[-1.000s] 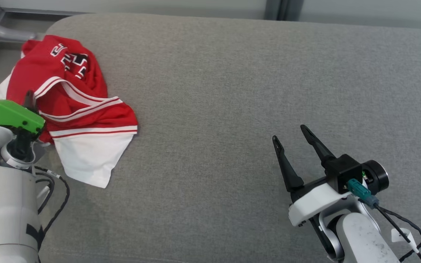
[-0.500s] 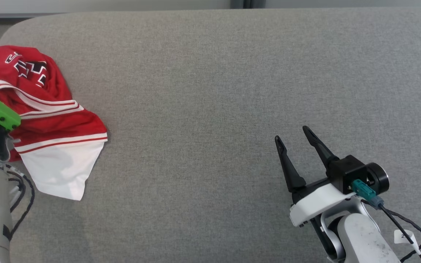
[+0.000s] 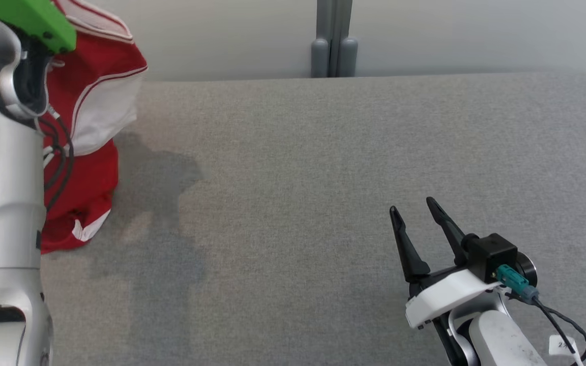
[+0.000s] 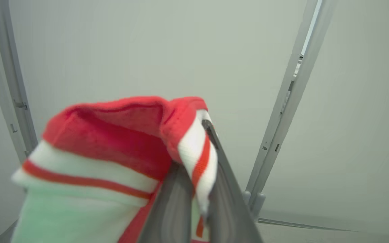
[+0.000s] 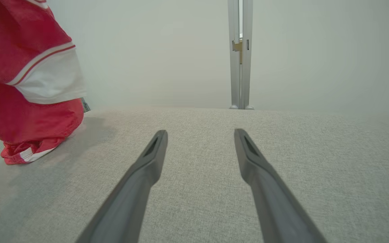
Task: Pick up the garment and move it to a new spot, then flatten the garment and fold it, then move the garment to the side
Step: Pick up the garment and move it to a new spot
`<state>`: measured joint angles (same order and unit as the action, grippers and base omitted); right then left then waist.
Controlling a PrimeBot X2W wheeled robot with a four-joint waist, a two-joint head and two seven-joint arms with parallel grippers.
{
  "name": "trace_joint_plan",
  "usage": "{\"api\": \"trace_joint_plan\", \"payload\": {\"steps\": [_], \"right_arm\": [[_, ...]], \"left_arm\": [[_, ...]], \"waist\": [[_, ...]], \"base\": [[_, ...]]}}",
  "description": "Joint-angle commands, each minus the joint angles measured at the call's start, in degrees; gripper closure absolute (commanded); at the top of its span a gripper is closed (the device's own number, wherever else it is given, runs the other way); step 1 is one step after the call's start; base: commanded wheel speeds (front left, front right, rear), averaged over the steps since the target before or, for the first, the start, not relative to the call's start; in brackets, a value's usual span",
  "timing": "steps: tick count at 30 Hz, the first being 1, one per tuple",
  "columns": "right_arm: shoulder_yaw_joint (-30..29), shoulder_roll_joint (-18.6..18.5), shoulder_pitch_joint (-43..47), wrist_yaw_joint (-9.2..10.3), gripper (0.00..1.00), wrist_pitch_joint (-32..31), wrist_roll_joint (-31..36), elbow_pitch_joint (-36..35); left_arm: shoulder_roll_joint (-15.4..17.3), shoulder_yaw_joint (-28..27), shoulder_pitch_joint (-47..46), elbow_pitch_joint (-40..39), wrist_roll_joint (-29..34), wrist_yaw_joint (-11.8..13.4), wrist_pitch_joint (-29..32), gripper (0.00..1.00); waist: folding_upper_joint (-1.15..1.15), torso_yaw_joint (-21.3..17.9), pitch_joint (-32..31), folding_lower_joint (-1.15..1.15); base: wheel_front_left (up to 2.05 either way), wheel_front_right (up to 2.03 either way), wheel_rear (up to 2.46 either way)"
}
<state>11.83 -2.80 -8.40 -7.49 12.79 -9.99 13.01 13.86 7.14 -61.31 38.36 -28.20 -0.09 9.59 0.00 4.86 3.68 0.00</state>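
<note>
The garment is a red top with white panels and red-and-white stripes. It hangs at the far left, its lower end bunched on the grey cushion. In the left wrist view my left gripper is shut on a striped fold of the garment, lifted well above the surface. The right wrist view shows the garment hanging at the left, its bottom touching the cushion. My right gripper stands open at the lower right, well above the cushion, nothing between its fingers.
The grey upholstered surface stretches across the scene, with a pale wall behind it. A grey vertical post stands behind the far edge near the middle. My left arm's white casing and its cables cover the left edge.
My left gripper closed on the garment and raised it from a flat heap into a hanging bundle. The camera tilted up, so the wall now shows. The right gripper stayed open in place.
</note>
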Motion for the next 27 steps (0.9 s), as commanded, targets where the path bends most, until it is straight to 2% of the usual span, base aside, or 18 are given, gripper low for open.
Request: {"api": "trace_joint_plan", "payload": {"steps": [1, 14, 21, 27], "right_arm": [[0.0, -0.2, 0.2, 0.01, 0.00, 0.5, -0.4, 0.3], [0.7, -0.2, -1.3, 0.00, 0.00, 1.5, -1.0, 1.3], [-1.2, -0.1, -1.6, 0.00, 0.00, 1.9, -1.6, 0.9], [-1.2, -0.1, -2.7, 0.00, 0.00, 2.2, -2.1, 1.0]], "left_arm": [[-0.5, 0.7, -1.5, -0.9, 0.5, -0.4, 0.3, 1.00], [-8.6, 7.7, -4.6, -7.4, 0.8, -1.6, 1.4, 1.00], [-10.2, 15.1, 0.9, -5.4, 2.2, -2.9, 2.6, 1.00], [-10.7, 20.5, 8.4, -0.3, 0.4, -3.7, 1.1, 1.00]], "waist": [[0.00, -3.8, -2.6, 0.00], [0.00, -18.8, 0.2, 0.00], [0.00, -22.3, 3.7, 0.00], [0.00, -22.5, 5.6, 0.00]], "base": [[0.00, 0.00, 0.00], [0.00, 0.00, 0.00], [0.00, 0.00, 0.00], [0.00, 0.00, 0.00]]}}
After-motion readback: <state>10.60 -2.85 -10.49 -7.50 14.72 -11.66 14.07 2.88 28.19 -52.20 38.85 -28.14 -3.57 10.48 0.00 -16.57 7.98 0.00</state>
